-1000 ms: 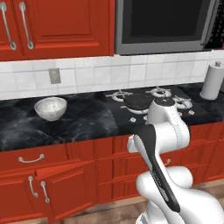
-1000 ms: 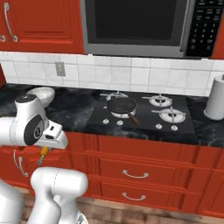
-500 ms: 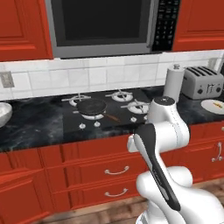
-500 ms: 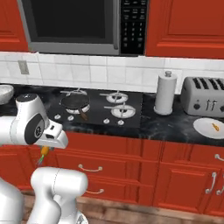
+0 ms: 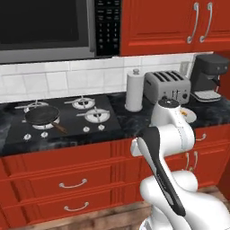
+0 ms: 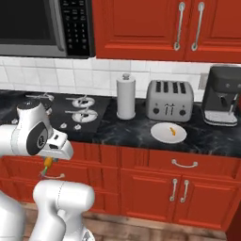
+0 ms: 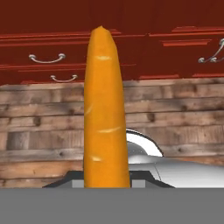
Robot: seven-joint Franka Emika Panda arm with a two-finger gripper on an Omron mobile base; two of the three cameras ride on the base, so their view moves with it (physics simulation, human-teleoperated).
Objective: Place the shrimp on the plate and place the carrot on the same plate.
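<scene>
Claw (image 6: 47, 164) is closed on the carrot (image 7: 106, 113), held low in front of the red drawers. Shrimp (image 6: 172, 131) is seen on the plate (image 6: 160, 133), right on the counter (image 6: 122, 134).

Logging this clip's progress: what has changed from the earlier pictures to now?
The base has driven right along the counter, bringing the toaster and the plate, with the shrimp on it, into view. The gripper stays low, its jaws still clamped on the carrot.

Shrimp (image 6: 172, 132) on white plate (image 6: 160, 135); carrot (image 7: 105, 109) (gripper-held) below counter height.
</scene>
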